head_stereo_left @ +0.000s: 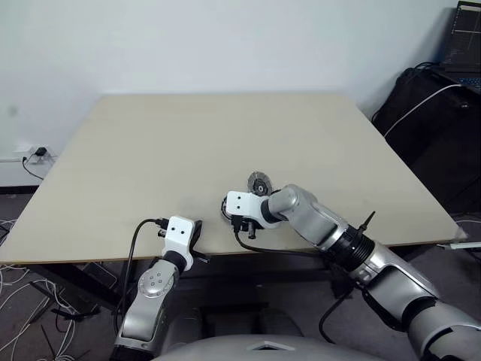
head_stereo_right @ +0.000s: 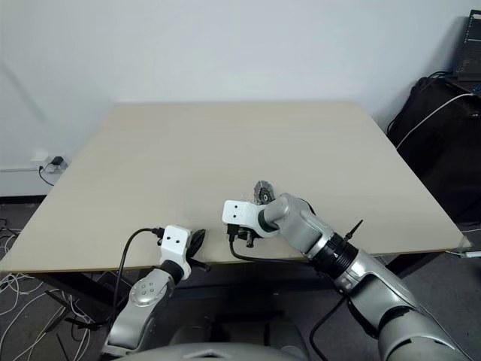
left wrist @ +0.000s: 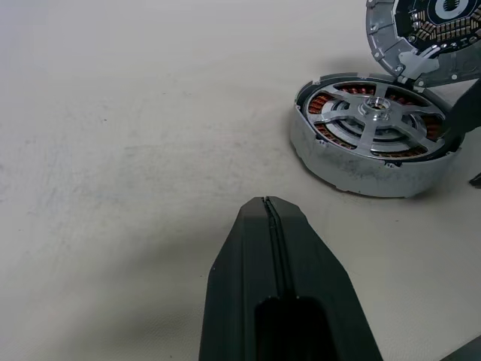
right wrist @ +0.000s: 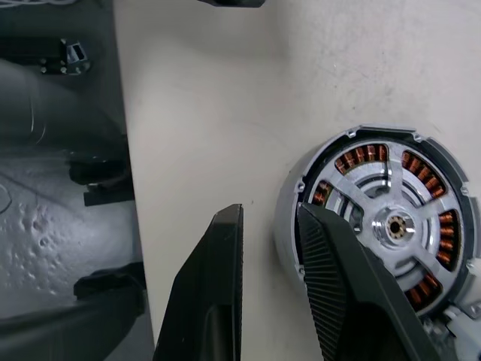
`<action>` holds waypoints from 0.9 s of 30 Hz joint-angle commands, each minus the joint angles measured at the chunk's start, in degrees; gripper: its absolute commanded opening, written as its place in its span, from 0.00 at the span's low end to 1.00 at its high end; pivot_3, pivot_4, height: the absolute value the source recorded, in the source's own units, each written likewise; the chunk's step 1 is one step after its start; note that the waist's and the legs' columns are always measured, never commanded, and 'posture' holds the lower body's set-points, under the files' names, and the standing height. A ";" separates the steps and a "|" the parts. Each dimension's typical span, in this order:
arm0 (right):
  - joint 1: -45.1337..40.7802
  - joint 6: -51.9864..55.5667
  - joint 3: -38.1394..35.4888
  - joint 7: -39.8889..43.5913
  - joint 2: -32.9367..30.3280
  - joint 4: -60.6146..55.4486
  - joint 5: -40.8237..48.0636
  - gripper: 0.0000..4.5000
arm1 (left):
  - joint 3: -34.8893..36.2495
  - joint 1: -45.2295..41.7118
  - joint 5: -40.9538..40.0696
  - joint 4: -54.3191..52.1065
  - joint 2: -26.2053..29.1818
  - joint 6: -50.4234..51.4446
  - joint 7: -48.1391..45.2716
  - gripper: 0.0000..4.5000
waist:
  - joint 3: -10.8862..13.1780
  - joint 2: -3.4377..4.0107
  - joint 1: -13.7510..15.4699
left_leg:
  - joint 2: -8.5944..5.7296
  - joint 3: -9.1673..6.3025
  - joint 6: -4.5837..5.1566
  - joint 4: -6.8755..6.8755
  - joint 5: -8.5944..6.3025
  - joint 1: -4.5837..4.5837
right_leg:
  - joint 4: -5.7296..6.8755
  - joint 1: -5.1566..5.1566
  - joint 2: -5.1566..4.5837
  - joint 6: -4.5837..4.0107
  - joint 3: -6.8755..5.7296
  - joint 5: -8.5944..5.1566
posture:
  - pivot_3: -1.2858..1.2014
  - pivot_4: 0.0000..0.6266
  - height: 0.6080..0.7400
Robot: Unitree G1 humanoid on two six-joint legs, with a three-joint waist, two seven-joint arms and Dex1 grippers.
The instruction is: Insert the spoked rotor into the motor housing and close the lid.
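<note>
Nearest the camera, the left gripper rests at the near edge of the table, its two black fingers pressed flat together with nothing between them, pointing out over the bare tabletop. Just to its right, the right gripper reaches down over the motor housing, which sits on the table near the near edge, right of centre. Its fingers stand a little apart; one finger lies over the housing's near rim and the other hangs outside the wall, over the table. Whether they actually grip the rim cannot be told. Inside the housing, the spoked rotor lies flat, its spokes crossing over the copper-brown windings. Just beyond the housing, on its far side, the lid stands tilted up, ribbed face showing, its lower edge touching the housing's far rim.
</note>
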 commanded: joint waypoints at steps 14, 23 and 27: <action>-1.51 -3.93 -2.78 -2.25 3.59 9.80 -3.70 0.27 | 0.21 -0.36 -0.29 -1.49 -0.35 -1.13 0.19 0.00 | -0.01 0.00 0.30 | -0.01 0.02 0.00 0.00 0.00 0.01 | 0.01 0.02 0.01 0.00 0.00 0.00 | 0.52 0.00 1.00; -1.40 -4.19 -3.22 -1.41 3.72 10.65 -4.58 0.07 | 0.15 -0.50 -0.21 -1.43 -0.35 -1.11 0.17 0.00 | -0.01 -0.01 0.36 | -0.01 0.08 0.00 0.01 0.00 0.12 | 0.12 0.03 -0.15 0.02 -0.12 0.00 | 0.52 0.00 1.00; -1.16 -3.98 -3.67 -1.33 4.11 10.61 -4.64 0.02 | 0.17 -0.45 -0.18 -1.46 -0.24 -1.11 0.13 0.00 | -0.02 -0.01 0.35 | -0.01 0.15 0.00 0.01 0.00 0.13 | 0.12 0.03 -0.20 0.03 -0.14 0.02 | 0.52 0.00 1.00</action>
